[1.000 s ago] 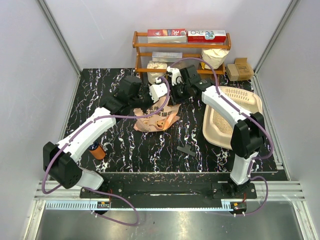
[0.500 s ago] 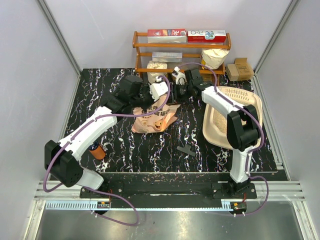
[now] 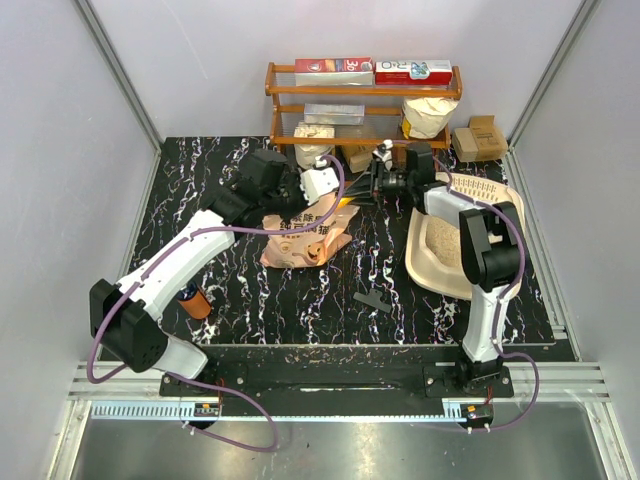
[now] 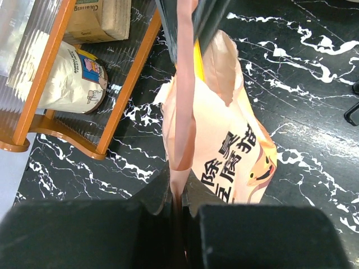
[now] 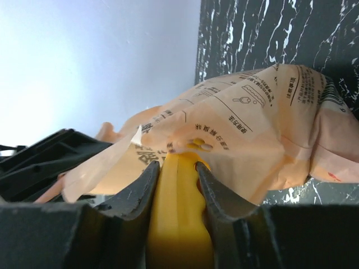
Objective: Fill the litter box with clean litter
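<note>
Litter box [image 3: 415, 262] sits on the bench [image 3: 200, 200], right side, with clean litter [image 3: 445, 245] inside. Left hand [image 4: 178, 193] pinches the litter bag [image 3: 305, 235] by its top edge and right hand [image 5: 177, 168] clamps a yellow scoop in the bag, probably to scoop litter out.

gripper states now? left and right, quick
Left gripper: closed, pinching the litter bag by its pink edge.
Right gripper: closed on a yellow scoop at the bag's top.

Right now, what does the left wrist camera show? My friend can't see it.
The left gripper is shut on the thin edge of an orange-pink bag with Chinese writing. Behind it are a black marbled table and a wooden shelf.
</note>
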Robot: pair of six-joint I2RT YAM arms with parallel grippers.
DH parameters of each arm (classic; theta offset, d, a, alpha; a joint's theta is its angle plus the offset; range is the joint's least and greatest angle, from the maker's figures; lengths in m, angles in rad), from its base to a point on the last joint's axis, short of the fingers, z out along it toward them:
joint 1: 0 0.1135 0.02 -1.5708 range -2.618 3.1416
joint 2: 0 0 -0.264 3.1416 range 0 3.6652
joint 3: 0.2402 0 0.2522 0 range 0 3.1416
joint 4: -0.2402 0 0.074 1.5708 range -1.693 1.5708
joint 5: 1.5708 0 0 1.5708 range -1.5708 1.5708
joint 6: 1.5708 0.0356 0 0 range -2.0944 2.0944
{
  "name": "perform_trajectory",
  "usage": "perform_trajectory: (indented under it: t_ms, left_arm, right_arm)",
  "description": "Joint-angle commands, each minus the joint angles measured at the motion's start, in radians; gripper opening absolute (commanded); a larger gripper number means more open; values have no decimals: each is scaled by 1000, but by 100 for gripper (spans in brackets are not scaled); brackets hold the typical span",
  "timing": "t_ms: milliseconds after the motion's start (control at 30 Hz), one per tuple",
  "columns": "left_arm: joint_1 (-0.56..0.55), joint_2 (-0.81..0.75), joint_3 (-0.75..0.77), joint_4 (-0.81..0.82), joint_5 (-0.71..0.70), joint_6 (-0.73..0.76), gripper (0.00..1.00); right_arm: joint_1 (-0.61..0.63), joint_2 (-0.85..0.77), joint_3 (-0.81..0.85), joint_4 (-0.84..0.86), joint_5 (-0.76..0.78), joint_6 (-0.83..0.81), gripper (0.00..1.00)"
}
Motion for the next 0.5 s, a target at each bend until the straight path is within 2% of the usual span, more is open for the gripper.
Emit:
perform_trajectory:
  t_ms: [0, 333, 467]
  left_arm:
    - [-12, -47, 79, 126, 11, 41, 0]
    - [-11, -70, 88, 123, -15, 70, 0]
    - [-11, -72, 76, 116, -21, 71, 0]
  right_arm:
    - [-70, -46, -5, 198, -114, 174, 0]
    - [-176, -135, -74, 156, -135, 136, 0]
    - [-185, -119, -126, 315, -144, 278, 0]
